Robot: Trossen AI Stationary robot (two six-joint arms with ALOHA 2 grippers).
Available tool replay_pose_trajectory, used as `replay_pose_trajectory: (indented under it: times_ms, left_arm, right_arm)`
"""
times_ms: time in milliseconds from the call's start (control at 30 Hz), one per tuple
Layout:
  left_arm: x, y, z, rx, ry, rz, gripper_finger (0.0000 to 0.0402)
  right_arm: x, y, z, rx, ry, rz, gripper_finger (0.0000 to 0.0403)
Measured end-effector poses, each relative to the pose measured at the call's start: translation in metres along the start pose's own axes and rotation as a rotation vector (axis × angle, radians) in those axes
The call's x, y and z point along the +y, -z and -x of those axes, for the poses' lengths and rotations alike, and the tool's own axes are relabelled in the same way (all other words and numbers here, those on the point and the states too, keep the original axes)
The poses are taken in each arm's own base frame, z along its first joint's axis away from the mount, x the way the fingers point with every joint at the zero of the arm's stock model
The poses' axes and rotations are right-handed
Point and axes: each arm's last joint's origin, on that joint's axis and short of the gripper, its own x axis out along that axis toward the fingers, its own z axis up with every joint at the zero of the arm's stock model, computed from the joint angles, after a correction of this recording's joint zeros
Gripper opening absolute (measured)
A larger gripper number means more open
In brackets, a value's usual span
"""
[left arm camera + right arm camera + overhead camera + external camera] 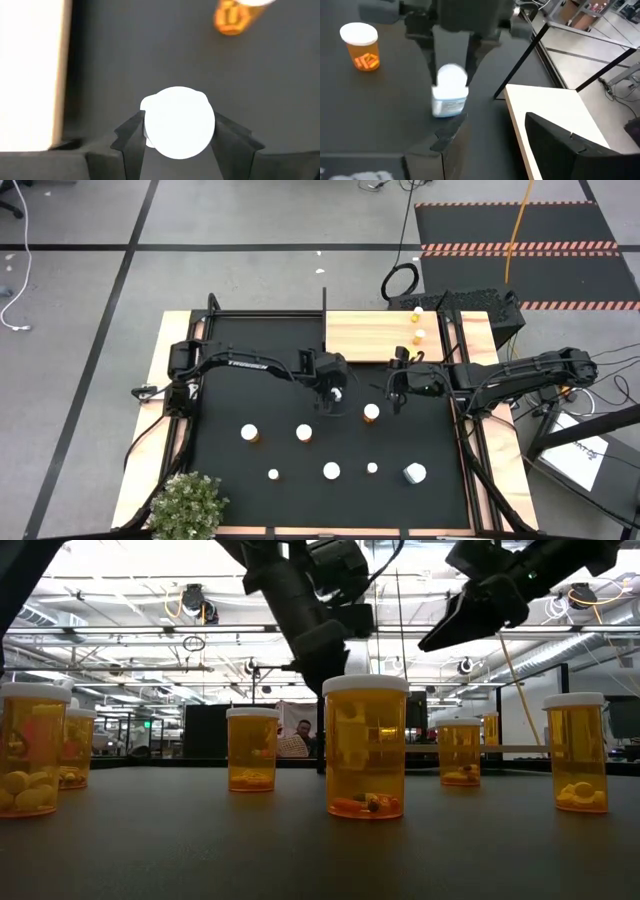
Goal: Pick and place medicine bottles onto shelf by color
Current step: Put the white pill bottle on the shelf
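My left gripper (335, 393) is shut on a small white bottle (177, 122) over the black mat (220, 380), near the light-wood shelf (370, 335). The right wrist view shows this bottle (450, 95) below the left fingers. My right gripper (398, 400) hovers open and empty just right of it, above the mat; it also shows in the low view (440, 635). Two orange bottles (418, 325) stand on the shelf's right end. Several orange bottles with white caps (304, 432) stand upright on the mat, one (371, 412) close to both grippers. My left gripper pinches the white bottle at its cap end (150, 125) between its two fingers (131, 136), one on each side. The fingers come from above, pointing down. The bottle stays upright below them (449, 107). I cannot tell whether its base is on the mat.
A white bottle (413, 473) lies near the mat's front right. A potted plant (188, 505) stands at the front left corner. A black frame (455, 340) edges the mat and shelf. Bare mat lies at the left (215, 405).
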Motion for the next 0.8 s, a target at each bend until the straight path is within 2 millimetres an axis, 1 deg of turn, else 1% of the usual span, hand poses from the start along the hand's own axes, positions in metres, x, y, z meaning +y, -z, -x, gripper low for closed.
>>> replay_pose_trajectory:
  times_ms: [67, 167, 267, 433, 533, 600, 667, 800]
  left_arm:
    - [0.001, -0.002, 0.009, -0.022, -0.03, 0.034, 0.0195]
    - [0.002, -0.006, 0.027, -0.063, -0.068, 0.069, 0.0196]
    - [0.005, -0.009, 0.044, -0.113, -0.113, 0.118, 0.0196]
    - [0.008, -0.014, 0.07, -0.203, -0.181, 0.218, 0.0197]
    - [0.01, -0.021, 0.077, -0.287, -0.211, 0.27, 0.0197]
    - [0.011, -0.024, 0.08, -0.327, -0.216, 0.294, 0.0197]
    - [0.012, -0.029, 0.083, -0.391, -0.214, 0.317, 0.0197]
    - [0.013, -0.032, 0.084, -0.43, -0.24, 0.371, 0.0198]
  right_arm:
    - [0.0, -0.002, -0.001, -0.024, 0.005, -0.021, 0.0194]
    - [0.001, 0.001, -0.003, -0.065, 0.011, -0.034, 0.0194]
    - [0.003, 0.004, -0.006, -0.136, 0.023, -0.048, 0.0194]
    - [0.002, 0.002, -0.006, -0.243, 0.043, -0.074, 0.0194]
    - [0.002, 0.001, -0.006, -0.289, 0.055, -0.081, 0.0198]
    - [0.003, 0.0, -0.007, -0.303, 0.083, -0.083, 0.0208]
    - [0.004, 0.001, -0.01, -0.294, 0.106, -0.071, 0.0223]
    - [0.008, 0.003, -0.02, -0.265, 0.174, -0.064, 0.0261]
